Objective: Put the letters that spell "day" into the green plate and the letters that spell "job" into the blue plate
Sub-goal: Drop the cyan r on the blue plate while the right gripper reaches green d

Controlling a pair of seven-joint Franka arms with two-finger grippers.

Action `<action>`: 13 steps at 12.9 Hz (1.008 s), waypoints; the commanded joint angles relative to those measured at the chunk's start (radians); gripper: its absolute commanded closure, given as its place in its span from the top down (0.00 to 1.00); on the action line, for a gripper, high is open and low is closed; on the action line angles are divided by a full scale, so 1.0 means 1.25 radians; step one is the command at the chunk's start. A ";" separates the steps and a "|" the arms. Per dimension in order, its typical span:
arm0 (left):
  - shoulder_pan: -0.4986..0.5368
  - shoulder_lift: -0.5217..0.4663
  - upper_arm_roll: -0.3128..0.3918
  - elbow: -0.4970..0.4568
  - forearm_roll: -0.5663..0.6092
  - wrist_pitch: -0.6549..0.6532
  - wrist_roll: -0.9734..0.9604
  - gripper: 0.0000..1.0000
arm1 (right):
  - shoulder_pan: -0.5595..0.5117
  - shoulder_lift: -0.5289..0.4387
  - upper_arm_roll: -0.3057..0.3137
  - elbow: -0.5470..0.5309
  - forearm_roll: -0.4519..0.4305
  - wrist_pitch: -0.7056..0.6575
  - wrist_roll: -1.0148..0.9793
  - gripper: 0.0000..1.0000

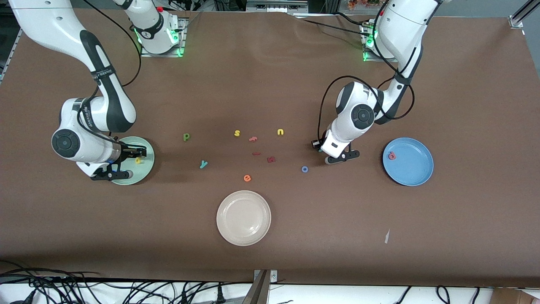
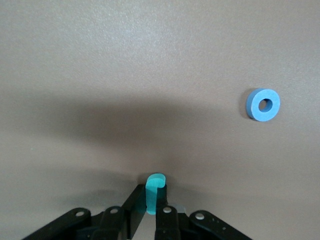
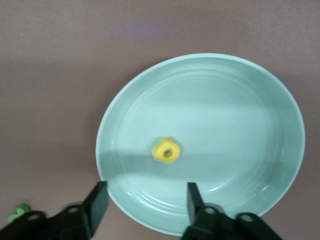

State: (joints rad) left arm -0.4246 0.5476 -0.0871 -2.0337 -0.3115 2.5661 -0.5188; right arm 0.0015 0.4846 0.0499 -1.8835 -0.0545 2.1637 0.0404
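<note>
My left gripper (image 1: 319, 148) is down at the table, shut on the teal "j" (image 2: 156, 182), which stands upright between the fingers. The blue "o" (image 1: 304, 169) (image 2: 263, 104) lies close by on the table. The coral "b" (image 1: 392, 156) rests in the blue plate (image 1: 411, 169). My right gripper (image 1: 139, 153) (image 3: 146, 192) hangs open and holds nothing over the rim of the green plate (image 1: 148, 169) (image 3: 240, 100). The yellow "a" (image 1: 138, 160) (image 3: 166, 150) lies in that plate. The dark green "d" (image 1: 186, 137) and teal "y" (image 1: 203, 164) lie on the table, toward the middle.
A cream-white plate (image 1: 243, 217) sits nearest the front camera. Around the middle lie a yellow "s" (image 1: 237, 133), a yellow "u" (image 1: 280, 132), an orange "e" (image 1: 247, 178) and dark red letters (image 1: 271, 159). A paper scrap (image 1: 387, 236) lies toward the left arm's end.
</note>
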 commanded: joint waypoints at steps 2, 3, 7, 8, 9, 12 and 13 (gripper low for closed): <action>0.057 -0.059 0.014 -0.004 0.001 -0.050 0.098 0.06 | 0.001 -0.029 0.059 -0.007 0.003 -0.023 0.138 1.00; 0.102 -0.082 0.013 -0.004 0.040 -0.068 0.136 0.06 | 0.001 -0.041 0.078 -0.023 0.003 -0.021 0.184 1.00; 0.245 -0.147 0.005 -0.004 0.102 -0.157 0.303 0.08 | 0.001 -0.087 0.133 -0.120 0.003 0.047 0.329 1.00; 0.277 -0.152 0.005 -0.004 0.101 -0.170 0.371 0.08 | 0.001 -0.096 0.148 -0.156 0.003 0.092 0.373 1.00; 0.299 -0.152 0.006 -0.005 0.101 -0.173 0.434 0.09 | 0.001 -0.100 0.159 -0.190 0.003 0.136 0.415 1.00; 0.356 -0.146 0.013 -0.042 0.101 -0.174 0.551 0.12 | 0.001 -0.110 0.177 -0.272 0.003 0.243 0.482 1.00; 0.374 -0.145 0.018 -0.048 0.101 -0.174 0.583 0.14 | 0.001 -0.110 0.177 -0.291 0.003 0.267 0.483 1.00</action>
State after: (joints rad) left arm 0.0125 0.3776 -0.0630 -2.0592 -0.2034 2.3502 0.1329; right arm 0.0099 0.3904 0.2656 -2.1676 -0.0541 2.4351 0.6202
